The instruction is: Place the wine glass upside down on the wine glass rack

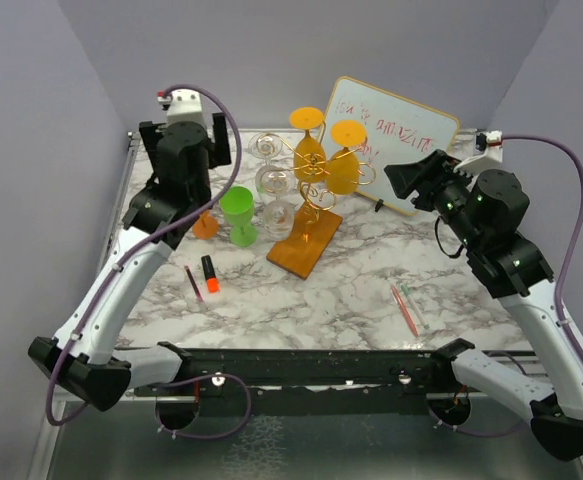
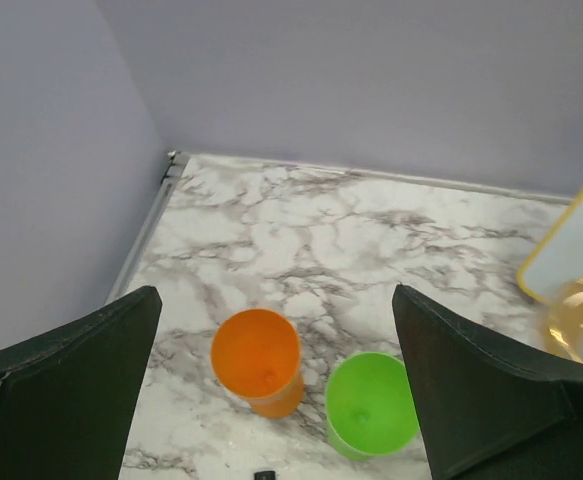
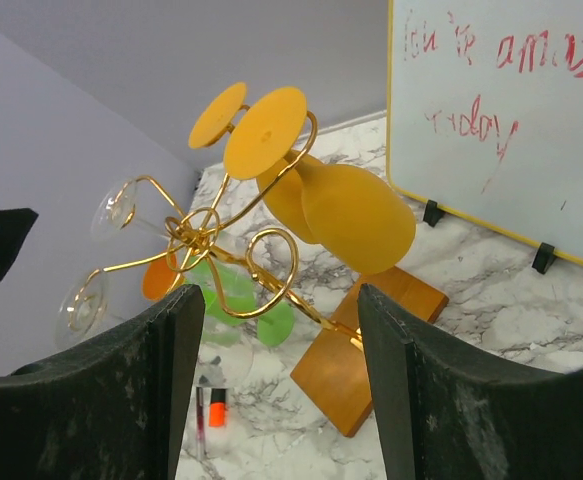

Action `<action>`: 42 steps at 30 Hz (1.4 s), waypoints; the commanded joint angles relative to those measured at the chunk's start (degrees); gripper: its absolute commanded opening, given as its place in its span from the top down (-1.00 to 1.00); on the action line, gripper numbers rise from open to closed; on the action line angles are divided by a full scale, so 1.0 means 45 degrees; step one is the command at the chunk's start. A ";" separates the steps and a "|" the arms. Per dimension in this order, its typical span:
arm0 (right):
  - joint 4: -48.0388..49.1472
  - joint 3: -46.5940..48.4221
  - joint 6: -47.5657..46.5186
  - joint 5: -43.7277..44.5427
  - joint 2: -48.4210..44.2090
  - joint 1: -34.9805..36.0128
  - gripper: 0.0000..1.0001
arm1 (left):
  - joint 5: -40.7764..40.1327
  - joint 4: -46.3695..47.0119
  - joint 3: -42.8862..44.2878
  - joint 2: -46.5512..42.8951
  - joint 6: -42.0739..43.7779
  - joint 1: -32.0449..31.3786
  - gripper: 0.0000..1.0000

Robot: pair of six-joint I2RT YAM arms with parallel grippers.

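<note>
A black rail (image 1: 301, 367) is seen nearest, along the near edge of a white marbled table (image 1: 361, 285), with an arm mounted at each end. The left hand (image 2: 276, 295) is held above the far left part of the table, its fingers spread wide and nothing gripped between them. Below it two glasses are stood upright, mouths up and just beside each other: an orange wine glass (image 2: 258, 362) on the left and a green wine glass (image 2: 371, 402) on the right. The wine glass rack (image 1: 304, 245), gold wire scrolls on a central post over an orange-brown wooden base, is placed near the middle of the table, just right of the green wine glass. Two hung orange glasses (image 1: 343, 165) are carried upside down on its right side, feet uppermost; clear glasses (image 1: 274, 182) are carried on its left side. The right hand (image 3: 279, 292) is raised at the right and pointed towards the rack, fingers partly open, nothing held. A whiteboard (image 1: 396, 130) with red writing is propped behind the rack. An orange highlighter (image 1: 210, 273) and a red pen (image 1: 192, 283) are laid at the near left, and further pens (image 1: 406, 308) at the near right.
</note>
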 commanded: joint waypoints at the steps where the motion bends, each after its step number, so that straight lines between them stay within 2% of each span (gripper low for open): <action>1: -0.0702 -0.0137 -0.0232 -0.0247 -0.0321 -0.0069 -0.35 | 0.2279 -0.1774 0.0325 0.0558 -0.2426 0.2872 -0.98; 5: -0.0913 -0.0425 -0.0267 -0.0195 -0.0544 -0.0060 -0.33 | 0.4128 -0.2244 -0.0671 0.0907 -0.3161 0.4280 -0.98; 8: -0.1041 -0.1043 -0.0015 0.0055 -0.0936 -0.0060 -0.22 | 0.5357 -0.2613 -0.1886 0.1210 -0.3610 0.5317 -0.97; 13: -0.0368 -0.2831 0.0421 0.1046 -0.2144 -0.0061 -0.11 | 0.6949 -0.2645 -0.3076 0.1514 -0.4293 0.6582 -0.67; 20: -0.0238 -0.4119 0.0909 0.1380 -0.2847 -0.0055 -0.10 | 0.6883 -0.2229 -0.3885 0.1974 -0.4811 0.7030 -0.38; 29: -0.0231 -0.4529 0.0864 0.1356 -0.2639 -0.0055 -0.10 | 0.6942 -0.2098 -0.3591 0.2837 -0.4583 0.7142 -0.01; 33: -0.0259 -0.4580 0.0870 0.1361 -0.2544 -0.0054 -0.10 | 0.7002 -0.2329 -0.3329 0.3256 -0.4248 0.7476 0.36; 37: -0.0095 -0.4515 0.0953 0.1043 -0.2499 -0.0059 -0.10 | 0.6577 -0.2789 -0.2734 0.3591 -0.3946 0.7523 0.98; 42: 0.0015 -0.4430 0.1082 0.0901 -0.2393 -0.0059 -0.10 | 0.5611 -0.3127 -0.2172 0.3168 -0.3813 0.7532 1.00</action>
